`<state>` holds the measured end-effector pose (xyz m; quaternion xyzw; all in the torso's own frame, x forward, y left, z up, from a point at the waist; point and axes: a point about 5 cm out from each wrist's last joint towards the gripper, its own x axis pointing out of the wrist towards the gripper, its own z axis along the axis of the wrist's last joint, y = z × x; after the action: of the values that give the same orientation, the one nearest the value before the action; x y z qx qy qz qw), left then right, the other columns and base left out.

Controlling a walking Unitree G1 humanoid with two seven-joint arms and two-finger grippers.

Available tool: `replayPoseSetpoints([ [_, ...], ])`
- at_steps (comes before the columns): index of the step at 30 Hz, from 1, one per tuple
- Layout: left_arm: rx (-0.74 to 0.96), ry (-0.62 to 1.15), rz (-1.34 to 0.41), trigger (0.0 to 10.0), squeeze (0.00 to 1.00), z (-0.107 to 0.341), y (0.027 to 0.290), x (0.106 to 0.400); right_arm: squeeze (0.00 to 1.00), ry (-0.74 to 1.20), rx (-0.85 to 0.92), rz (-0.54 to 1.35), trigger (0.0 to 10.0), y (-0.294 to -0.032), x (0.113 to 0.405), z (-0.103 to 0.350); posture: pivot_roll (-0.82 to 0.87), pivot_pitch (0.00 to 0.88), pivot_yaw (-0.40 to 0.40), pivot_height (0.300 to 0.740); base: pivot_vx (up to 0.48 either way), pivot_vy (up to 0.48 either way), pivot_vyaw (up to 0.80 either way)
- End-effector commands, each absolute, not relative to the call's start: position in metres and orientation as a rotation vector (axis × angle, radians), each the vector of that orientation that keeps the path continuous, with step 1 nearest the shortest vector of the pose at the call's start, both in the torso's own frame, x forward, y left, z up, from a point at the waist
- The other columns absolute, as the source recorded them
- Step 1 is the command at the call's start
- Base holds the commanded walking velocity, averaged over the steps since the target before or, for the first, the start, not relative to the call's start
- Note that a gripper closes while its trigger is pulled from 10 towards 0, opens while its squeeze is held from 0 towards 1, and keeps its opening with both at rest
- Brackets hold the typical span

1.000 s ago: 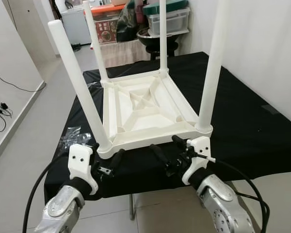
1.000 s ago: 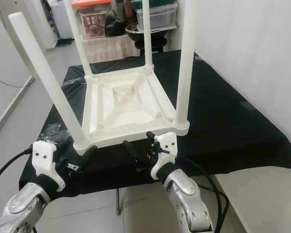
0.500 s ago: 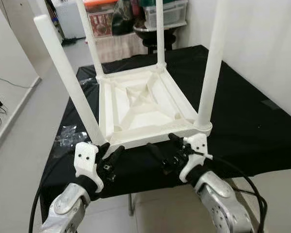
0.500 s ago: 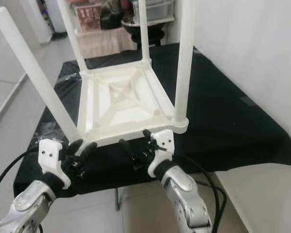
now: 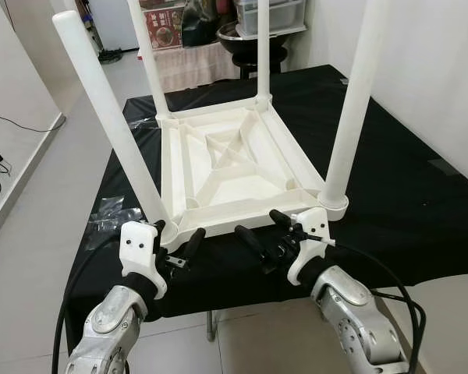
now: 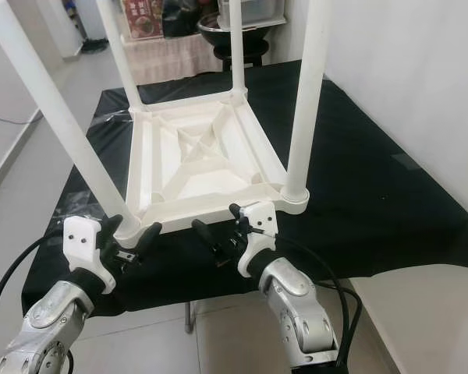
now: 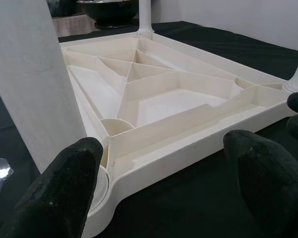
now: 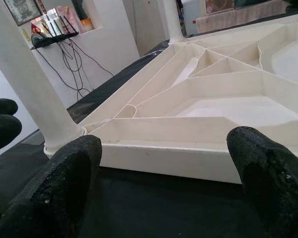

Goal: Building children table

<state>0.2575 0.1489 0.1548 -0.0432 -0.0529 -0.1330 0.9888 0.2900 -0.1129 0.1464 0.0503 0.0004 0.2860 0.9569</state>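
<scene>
Four white legs stand up from the upturned children's table [image 5: 234, 167] on the black-draped desk [image 5: 405, 195]. From the head view, I have the left tool [image 5: 178, 248] spread wide at the near-left leg [image 5: 113, 125] and the right tool [image 5: 269, 238] spread wide beside the near-right leg [image 5: 355, 105]. Each wrist view puts the table's near rim [image 7: 188, 144] straight ahead between the fingers [image 8: 64, 183], its long axis running away from me.
</scene>
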Motion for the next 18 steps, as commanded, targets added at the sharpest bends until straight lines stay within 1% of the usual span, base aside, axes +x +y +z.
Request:
replayPoseSetpoints([
  [1, -0.077, -0.090, -0.246, 10.0, 1.00, 0.1496, 0.1508, 0.2581, 0.00, -0.010, 0.103, 0.581, 10.0, -0.1116, 0.2914, 0.1483, -0.11, 0.116, 0.089, 0.740, 0.000, 0.000, 0.00],
  [2, -0.076, -0.088, -0.242, 10.0, 1.00, 0.1494, 0.1512, 0.2581, 0.04, -0.019, 0.108, 0.586, 10.0, -0.1111, 0.2914, 0.1493, -0.10, 0.118, 0.087, 0.740, 0.000, 0.000, 0.00],
  [4, -0.076, -0.088, -0.242, 10.0, 1.00, 0.1494, 0.1512, 0.2581, 0.04, -0.019, 0.108, 0.586, 10.0, -0.1111, 0.2914, 0.1493, -0.10, 0.118, 0.087, 0.740, 0.000, 0.000, 0.00],
  [5, -0.071, -0.079, -0.240, 10.0, 1.00, 0.1485, 0.1512, 0.2585, 1.00, -0.032, 0.124, 0.595, 10.0, -0.1110, 0.2909, 0.1510, -0.10, 0.118, 0.087, 0.740, 0.000, 0.000, 0.00],
  [7, -0.071, -0.079, -0.240, 10.0, 1.00, 0.1485, 0.1512, 0.2585, 1.00, -0.032, 0.124, 0.595, 10.0, -0.1110, 0.2909, 0.1510, -0.10, 0.118, 0.087, 0.740, 0.000, 0.000, 0.00],
  [8, -0.053, -0.054, -0.254, 10.0, 0.00, 0.1462, 0.1489, 0.2596, 1.00, -0.038, 0.122, 0.600, 10.0, -0.1103, 0.2906, 0.1521, -0.10, 0.125, 0.091, 0.740, 0.000, 0.000, 0.00],
  [13, -0.046, -0.049, -0.256, 10.0, 0.00, 0.1457, 0.1486, 0.2600, 1.00, -0.022, 0.104, 0.594, 10.0, -0.1098, 0.2918, 0.1506, -0.10, 0.125, 0.092, 0.740, 0.000, 0.000, 0.00],
  [14, -0.042, -0.047, -0.255, 10.0, 0.00, 0.1455, 0.1484, 0.2603, 0.60, -0.014, 0.086, 0.592, 10.0, -0.1091, 0.2927, 0.1499, -0.10, 0.125, 0.091, 0.740, 0.000, 0.000, 0.00],
  [15, -0.042, -0.047, -0.255, 10.0, 0.00, 0.1455, 0.1484, 0.2603, 0.60, -0.014, 0.086, 0.592, 10.0, -0.1091, 0.2927, 0.1499, -0.10, 0.125, 0.091, 0.740, 0.000, 0.000, 0.00],
  [16, -0.038, -0.050, -0.251, 10.0, 0.00, 0.1454, 0.1488, 0.2608, 0.00, -0.009, 0.076, 0.593, 10.0, -0.1084, 0.2934, 0.1491, -0.10, 0.125, 0.091, 0.740, 0.000, 0.000, 0.00],
  [18, -0.031, -0.054, -0.249, 10.0, 0.00, 0.1457, 0.1490, 0.2611, 0.00, -0.009, 0.072, 0.596, 10.0, -0.1078, 0.2937, 0.1490, -0.10, 0.124, 0.090, 0.740, 0.000, 0.000, 0.00],
])
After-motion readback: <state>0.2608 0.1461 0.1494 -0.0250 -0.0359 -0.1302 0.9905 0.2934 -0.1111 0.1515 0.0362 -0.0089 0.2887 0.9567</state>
